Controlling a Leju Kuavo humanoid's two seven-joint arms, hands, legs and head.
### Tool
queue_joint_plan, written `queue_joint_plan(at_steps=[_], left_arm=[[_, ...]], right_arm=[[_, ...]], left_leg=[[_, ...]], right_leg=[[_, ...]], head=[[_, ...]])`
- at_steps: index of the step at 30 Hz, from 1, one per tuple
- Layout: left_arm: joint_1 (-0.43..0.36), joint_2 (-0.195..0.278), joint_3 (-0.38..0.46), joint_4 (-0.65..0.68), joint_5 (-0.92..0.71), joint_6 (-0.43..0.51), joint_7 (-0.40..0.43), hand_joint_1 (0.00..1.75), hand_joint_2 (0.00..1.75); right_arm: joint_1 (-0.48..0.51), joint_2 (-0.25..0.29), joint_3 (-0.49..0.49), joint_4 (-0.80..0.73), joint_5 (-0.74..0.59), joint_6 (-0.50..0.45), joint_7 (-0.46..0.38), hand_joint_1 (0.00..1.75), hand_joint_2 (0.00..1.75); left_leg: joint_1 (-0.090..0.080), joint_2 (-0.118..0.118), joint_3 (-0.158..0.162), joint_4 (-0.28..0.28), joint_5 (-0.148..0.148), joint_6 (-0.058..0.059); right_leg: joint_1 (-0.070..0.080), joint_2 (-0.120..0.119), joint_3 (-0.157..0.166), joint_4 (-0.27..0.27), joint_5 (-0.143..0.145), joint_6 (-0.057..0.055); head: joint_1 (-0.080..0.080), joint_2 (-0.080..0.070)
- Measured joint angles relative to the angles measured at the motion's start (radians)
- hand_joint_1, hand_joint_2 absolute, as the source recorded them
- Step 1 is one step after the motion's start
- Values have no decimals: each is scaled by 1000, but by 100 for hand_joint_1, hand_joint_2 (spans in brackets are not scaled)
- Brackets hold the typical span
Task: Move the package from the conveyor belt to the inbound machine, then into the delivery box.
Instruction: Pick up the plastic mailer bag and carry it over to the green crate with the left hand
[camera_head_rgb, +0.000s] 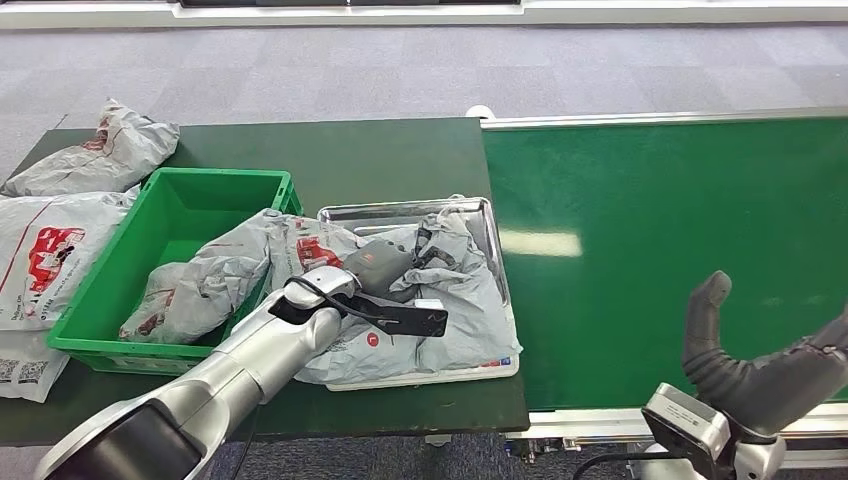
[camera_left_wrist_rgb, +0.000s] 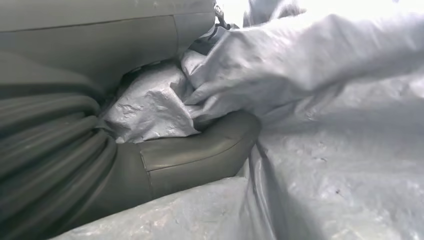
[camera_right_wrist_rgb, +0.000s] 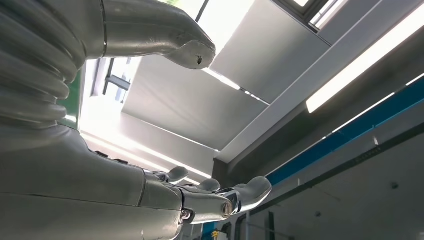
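Left hand clenched on grey package over steel tray — lift high, clear green box rim; right hand open, idle

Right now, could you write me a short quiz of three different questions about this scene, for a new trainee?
1. True or false: the grey package gripped by the left robot hand lies on the metal tray.
2. What does the right robot hand hold?
A. a grey package
B. nothing
C. the tray
3. Fill in: another grey package hangs over the rim of the green ____.

Key:
1. True. The left wrist view shows the left robot hand's fingers pinching the grey film.
2. B. It is open above the green conveyor belt.
3. Crate.
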Motion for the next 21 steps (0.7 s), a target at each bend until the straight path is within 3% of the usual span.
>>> queue_joint_plan(at_steps=[5, 9, 15, 21], left_arm=[[36, 75, 63, -219, -50, 57, 22, 175, 175], [74, 156, 136, -434, -120, 164, 35, 175, 175], [75, 302, 271, -750, -417, 321, 116, 175, 175], [66, 393, 438, -882, -569, 373, 160, 175, 175]], right_arm=[[43, 4, -3, -29, 1, 0, -5, 0, 175], [98, 8, -26, -54, -33, 0, -58, 0, 175], [168, 34, -70, -80, -68, 0, -128, 0, 175], [205, 69, -99, -100, -56, 0, -131, 0, 175]], left_leg=[[0, 0, -1, 0, 0, 0], [0, 1, -3, 0, 0, 0], [1, 2, -4, 0, 0, 0], [2, 3, -4, -1, 0, -1]], right_leg=[[0, 0, -1, 0, 0, 0], [0, 1, -3, 0, 0, 0], [1, 2, -5, 0, 0, 0], [2, 3, -4, 0, 0, -1]], head=[[0, 0], [0, 0], [0, 0], [0, 0]])
